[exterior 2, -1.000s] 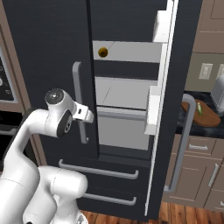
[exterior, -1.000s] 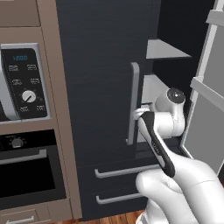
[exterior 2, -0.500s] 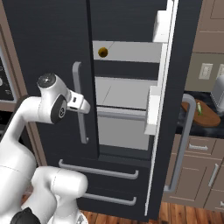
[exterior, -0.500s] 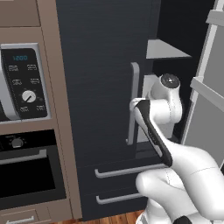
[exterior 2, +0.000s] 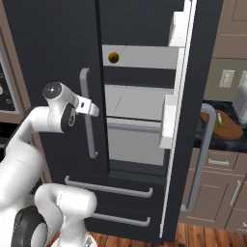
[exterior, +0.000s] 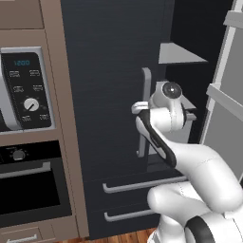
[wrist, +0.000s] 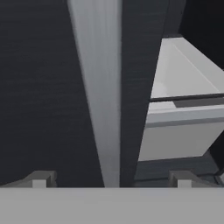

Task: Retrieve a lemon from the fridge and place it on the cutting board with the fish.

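Two fridge (exterior 2: 53, 53) doors: right one swung open, left shut. Gripper (wrist: 111, 181) jaws wide, empty, straddling grey handle (wrist: 103, 109). Lemon (exterior 2: 114, 58) above and right of jaws, on upper shelf (exterior 2: 144, 57). Cutting board (exterior 2: 226, 128) far right on counter.

Brown oven column (exterior: 33, 156) left; wood floor (exterior 2: 202, 236); brown drawers (exterior 2: 217, 193) right.

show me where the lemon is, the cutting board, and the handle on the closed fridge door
lemon (exterior 2: 113, 58), right base view, on the middle of the fruit, on an upper fridge shelf.
cutting board (exterior 2: 232, 130), right base view, on its bare wooden top.
handle of the closed fridge door (exterior 2: 86, 116), right base view, on the middle of the grey bar.
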You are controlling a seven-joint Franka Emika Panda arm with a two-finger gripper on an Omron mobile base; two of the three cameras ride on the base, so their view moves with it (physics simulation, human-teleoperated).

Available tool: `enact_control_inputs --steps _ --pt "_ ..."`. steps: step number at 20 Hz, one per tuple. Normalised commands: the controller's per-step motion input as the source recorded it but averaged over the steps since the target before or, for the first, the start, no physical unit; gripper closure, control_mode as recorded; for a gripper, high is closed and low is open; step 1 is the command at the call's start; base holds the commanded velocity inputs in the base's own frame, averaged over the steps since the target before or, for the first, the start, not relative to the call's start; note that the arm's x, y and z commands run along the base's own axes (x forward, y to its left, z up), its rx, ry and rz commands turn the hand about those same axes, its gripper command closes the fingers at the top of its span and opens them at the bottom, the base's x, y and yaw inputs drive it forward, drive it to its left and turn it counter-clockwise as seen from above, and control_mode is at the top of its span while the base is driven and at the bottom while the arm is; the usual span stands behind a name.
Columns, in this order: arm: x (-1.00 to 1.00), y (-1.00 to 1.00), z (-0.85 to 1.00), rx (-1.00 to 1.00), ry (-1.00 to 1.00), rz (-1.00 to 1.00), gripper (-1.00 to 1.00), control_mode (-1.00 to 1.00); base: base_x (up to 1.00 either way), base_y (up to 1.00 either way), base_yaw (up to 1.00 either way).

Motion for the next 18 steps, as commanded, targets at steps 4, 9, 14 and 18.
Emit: enact_control_inputs --steps 4,9,14,18 --pt "0.44 0.0 0.0 -0.01 -0.01 0.01 -1.0 -1.0 0.0 0.0 0.0" --pt "0.34 0.0 0.0 -0.02 0.0 0.0 -1.0 -1.0 0.0 0.0 0.0" --pt "0.41 0.0 0.0 -0.03 0.0 0.0 -1.0 -1.0 0.0 0.0 0.0" --pt "0.45 0.0 0.0 -0.02 -0.03 0.0 -1.0 -1.0 0.0 0.0 0.0"
